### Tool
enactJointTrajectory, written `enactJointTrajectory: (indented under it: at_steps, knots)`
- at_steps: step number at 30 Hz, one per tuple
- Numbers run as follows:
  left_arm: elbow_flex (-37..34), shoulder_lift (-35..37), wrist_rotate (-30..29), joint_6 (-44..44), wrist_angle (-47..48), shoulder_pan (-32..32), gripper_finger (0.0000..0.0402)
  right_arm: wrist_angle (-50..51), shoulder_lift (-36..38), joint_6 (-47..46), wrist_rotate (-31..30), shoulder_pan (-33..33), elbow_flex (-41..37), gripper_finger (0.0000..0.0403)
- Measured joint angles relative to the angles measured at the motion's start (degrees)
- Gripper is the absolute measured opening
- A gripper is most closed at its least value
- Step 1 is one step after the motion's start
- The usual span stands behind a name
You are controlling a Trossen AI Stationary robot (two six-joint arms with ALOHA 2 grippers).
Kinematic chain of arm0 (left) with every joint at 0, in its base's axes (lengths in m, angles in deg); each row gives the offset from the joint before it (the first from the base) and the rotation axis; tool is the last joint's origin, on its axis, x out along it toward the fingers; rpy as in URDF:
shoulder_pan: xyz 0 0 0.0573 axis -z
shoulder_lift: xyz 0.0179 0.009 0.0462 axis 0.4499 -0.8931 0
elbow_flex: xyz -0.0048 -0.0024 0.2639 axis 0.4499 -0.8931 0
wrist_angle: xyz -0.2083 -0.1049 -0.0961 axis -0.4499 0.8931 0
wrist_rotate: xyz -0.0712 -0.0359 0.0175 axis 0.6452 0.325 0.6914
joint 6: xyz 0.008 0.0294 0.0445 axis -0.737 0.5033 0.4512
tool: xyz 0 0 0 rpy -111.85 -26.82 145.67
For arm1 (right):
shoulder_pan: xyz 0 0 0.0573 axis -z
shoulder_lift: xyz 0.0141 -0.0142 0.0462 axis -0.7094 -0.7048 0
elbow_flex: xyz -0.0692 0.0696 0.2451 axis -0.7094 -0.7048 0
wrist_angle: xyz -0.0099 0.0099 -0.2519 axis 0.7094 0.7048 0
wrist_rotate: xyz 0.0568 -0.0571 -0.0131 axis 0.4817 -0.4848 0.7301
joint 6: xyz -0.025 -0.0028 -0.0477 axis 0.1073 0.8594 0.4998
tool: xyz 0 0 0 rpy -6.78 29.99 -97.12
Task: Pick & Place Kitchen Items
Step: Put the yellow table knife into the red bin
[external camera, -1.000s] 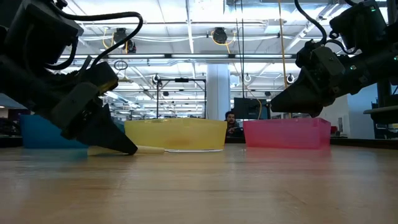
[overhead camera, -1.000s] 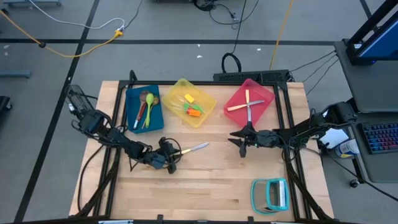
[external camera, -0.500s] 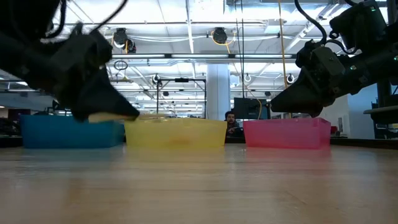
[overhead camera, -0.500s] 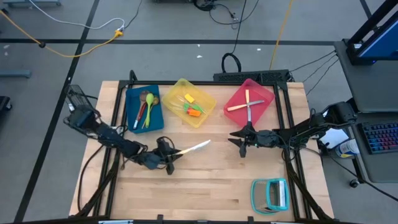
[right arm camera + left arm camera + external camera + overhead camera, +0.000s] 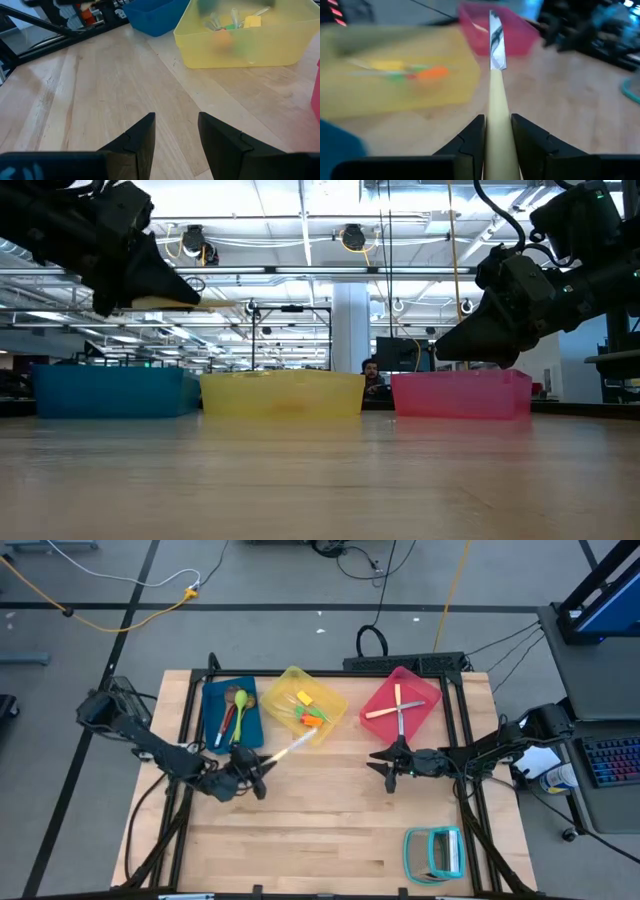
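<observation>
A cream-handled knife (image 5: 290, 750) hangs in the air in front of the yellow bin (image 5: 318, 718), its steel blade (image 5: 496, 40) pointing toward the bins. My left gripper (image 5: 256, 770) is shut on it, well above the table in the low view (image 5: 165, 288). My right gripper (image 5: 386, 763) waits open with nothing between its fingers (image 5: 176, 122), above the table just in front of the pink bin (image 5: 425, 700). That bin holds two crossed cream-handled knives. The blue bin (image 5: 212, 725) holds spoons, and the yellow one holds small coloured spatulas. My left gripper pinches the knife's cream handle (image 5: 496, 112) between its two fingers (image 5: 474, 131), one on each side. The fingers lie along the knife, nearly level, coming from the table's near left. The knife is lifted clear, sticking out ahead of the fingertips (image 5: 205, 303).
A teal-framed rack (image 5: 435, 852) lies at the near right of the wooden table (image 5: 330, 830). The three bins stand in a row along the far edge. A black frame runs along the table's left, right and far sides. A person sits far off in the room (image 5: 371, 370).
My left gripper has risen from the table with the knife and drawn toward the table's far left, turning a little. The knife, which lay on the wood, is now lifted clear, its blade swung toward the yellow bin.
</observation>
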Motion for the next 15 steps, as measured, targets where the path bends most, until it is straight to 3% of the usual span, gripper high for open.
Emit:
enactJointTrajectory:
  at_steps: [8,15]
  knots:
    - [0.0,8.0,-14.8,-8.5,15.4,-3.9,0.0092,0.0,0.0,0.2,0.0,0.0,0.0,0.0141]
    - [0.0,8.8,-14.6,-25.2,31.5,-10.4,0.0092,0.0,0.0,0.2,0.0,0.0,0.0,0.0141]
